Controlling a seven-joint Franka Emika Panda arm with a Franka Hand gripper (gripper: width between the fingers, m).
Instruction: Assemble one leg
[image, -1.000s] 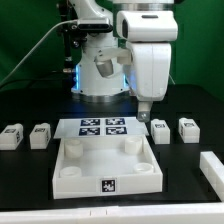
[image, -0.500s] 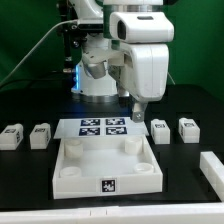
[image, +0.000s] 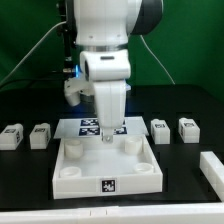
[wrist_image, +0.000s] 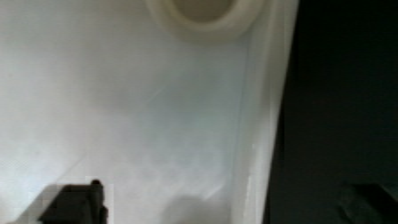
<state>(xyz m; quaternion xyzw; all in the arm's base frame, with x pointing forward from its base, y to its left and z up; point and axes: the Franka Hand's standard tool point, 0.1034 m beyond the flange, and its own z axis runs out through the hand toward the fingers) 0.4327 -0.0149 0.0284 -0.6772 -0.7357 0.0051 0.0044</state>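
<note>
End effector (image: 108, 136) hangs over the panel's (image: 66, 178) rear edge, fingers apart, empty. Nearest leg (image: 160, 131) sits on the table (image: 25, 192), just beside the panel on the exterior view's right. Looks light, rigid and slick, so pinch across the flat sides.

White panel (image: 100, 162) (corner sockets) lies beside the marker board (image: 88, 126).

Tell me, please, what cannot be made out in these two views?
Gripper: open or shut unclear; seen edge-on in the exterior view, fingers cut off in the wrist view.
Marker board: its middle hidden by the arm, exterior view.
Round socket: blurred, cut by the frame edge, wrist view.
Legs: tags too small to read, exterior view.
</note>
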